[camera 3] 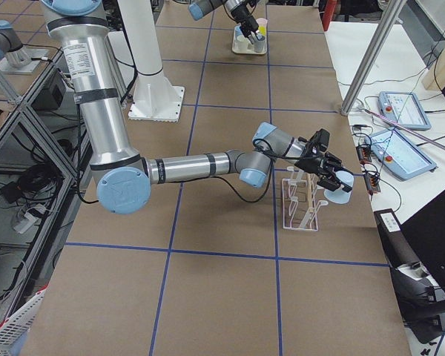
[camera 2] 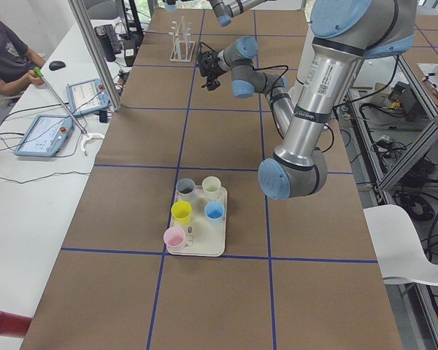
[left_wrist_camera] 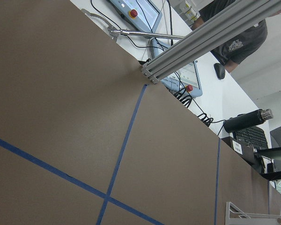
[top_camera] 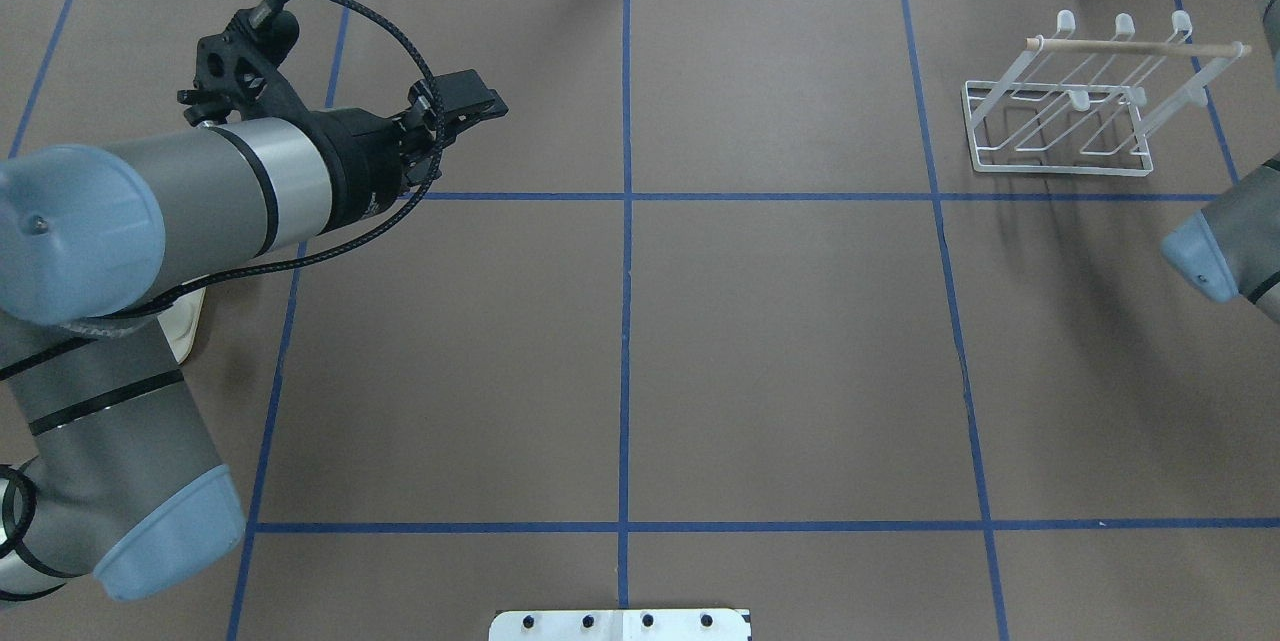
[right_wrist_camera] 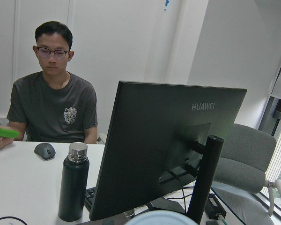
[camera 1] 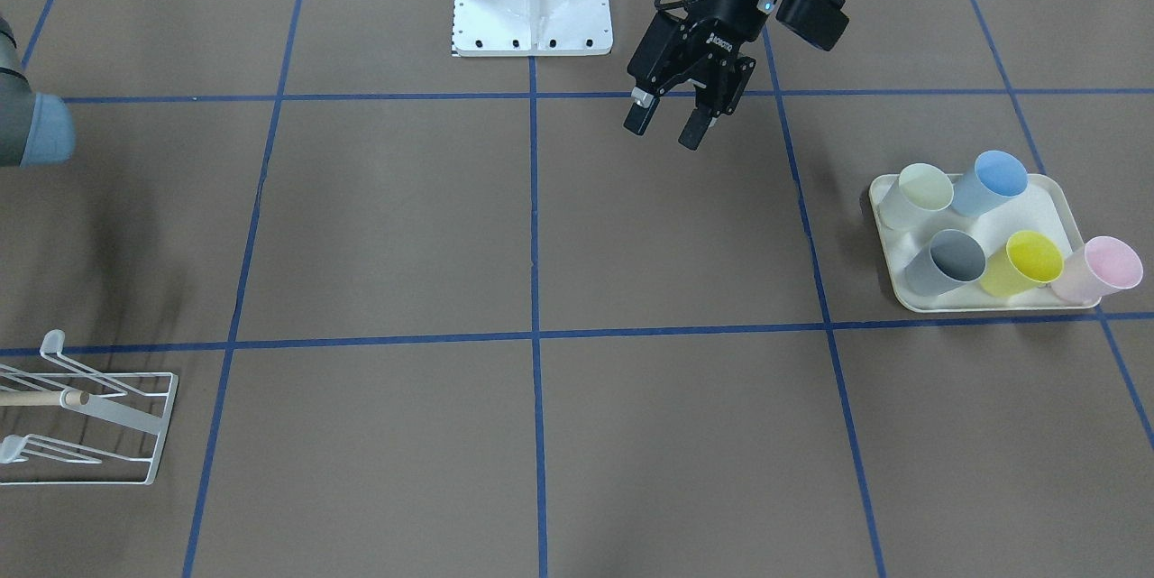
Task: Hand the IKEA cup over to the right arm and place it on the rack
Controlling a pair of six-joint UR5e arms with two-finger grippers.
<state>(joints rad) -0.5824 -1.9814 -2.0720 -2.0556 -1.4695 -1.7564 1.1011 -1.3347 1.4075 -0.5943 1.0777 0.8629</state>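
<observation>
The left hand (camera 1: 663, 129) is held above the table (camera 1: 406, 226), its fingers apart and empty. The right hand (camera 3: 326, 170) is seen at the rack (camera 3: 300, 206), a pale blue cup (camera 3: 341, 183) at its tip; it is clamped.

The tabletop (camera 1: 406, 226) is covered in brown and crossed by a grid of blue tape lines. On the cream tray (camera 1: 1037, 215), a pale green cup (camera 1: 918, 195), a blue cup (camera 1: 990, 181), a grey cup (camera 1: 942, 264), a yellow cup (camera 1: 1021, 264) and a pink cup (camera 1: 1098, 270) are seen. The rack (camera 1: 122, 417) is white, its dowel (camera 1: 36, 399) light wood. The left tool (camera 1: 663, 131) is black.
</observation>
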